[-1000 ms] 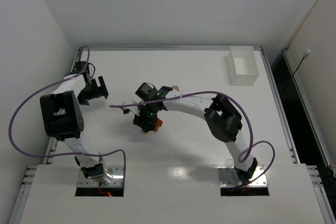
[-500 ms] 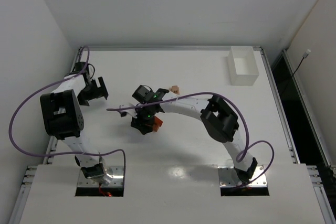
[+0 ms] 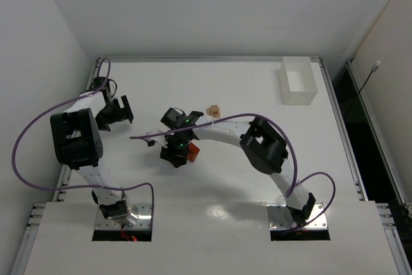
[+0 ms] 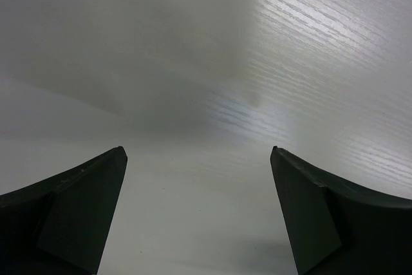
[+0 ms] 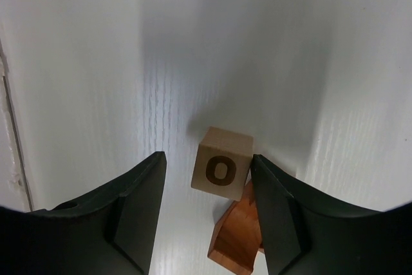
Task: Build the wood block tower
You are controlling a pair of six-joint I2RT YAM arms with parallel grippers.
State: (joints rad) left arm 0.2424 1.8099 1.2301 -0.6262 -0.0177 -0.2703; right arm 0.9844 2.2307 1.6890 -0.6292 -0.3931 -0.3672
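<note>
Straddling a pale tan wooden cube [image 5: 222, 164], the right pincer [image 5: 207, 158] stands wide, a reddish-orange wooden block [image 5: 238, 236] at the cube's five o'clock; the left pincer [image 4: 198, 152] gapes wide too.

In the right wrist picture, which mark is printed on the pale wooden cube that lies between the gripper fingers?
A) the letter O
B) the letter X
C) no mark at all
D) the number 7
A: the pale cube shows a dark O on the face turned to the camera, between the open fingers of the right gripper.
</note>
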